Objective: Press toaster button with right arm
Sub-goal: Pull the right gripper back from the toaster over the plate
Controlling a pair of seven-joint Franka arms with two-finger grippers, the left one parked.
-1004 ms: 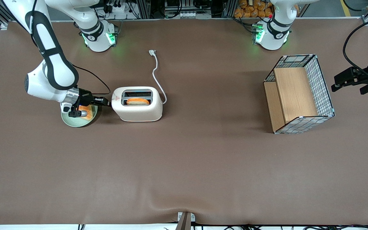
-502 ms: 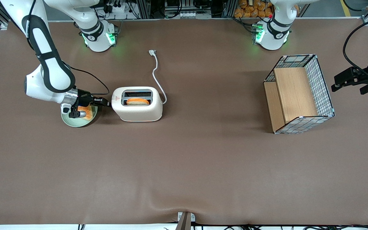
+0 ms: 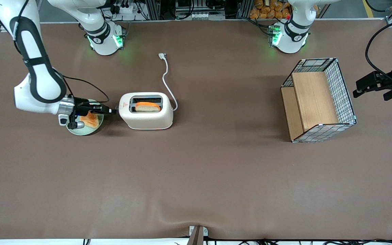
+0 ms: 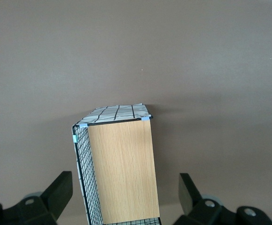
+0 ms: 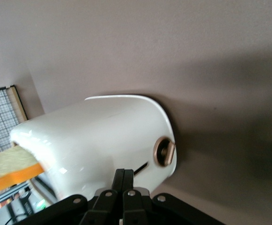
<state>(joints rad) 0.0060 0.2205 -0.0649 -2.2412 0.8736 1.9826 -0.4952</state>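
Observation:
The cream-white toaster point(image 3: 146, 117) stands on the brown table with a slice of toast point(image 3: 147, 107) sticking up out of the slot nearer the front camera. My right arm's gripper point(image 3: 113, 111) is shut and empty, its tips right at the toaster's narrow end. In the right wrist view the shut fingers point(image 5: 128, 176) point at that end of the toaster point(image 5: 98, 140), beside the dark lever slot point(image 5: 140, 167). A pale grey piece, part of the gripper, shows just under the fingers. A bronze round dial point(image 5: 165, 152) sits beside the slot.
A green plate point(image 3: 80, 130) with a toast slice point(image 3: 90, 119) lies under my wrist. The white power cord point(image 3: 166, 80) runs from the toaster away from the front camera. A wire basket with wooden panels point(image 3: 318, 98) stands toward the parked arm's end.
The toast in the toaster has risen higher out of its slot. My arm's elbow and wrist have drawn away from the toaster, while the fingertips stay near its narrow end.

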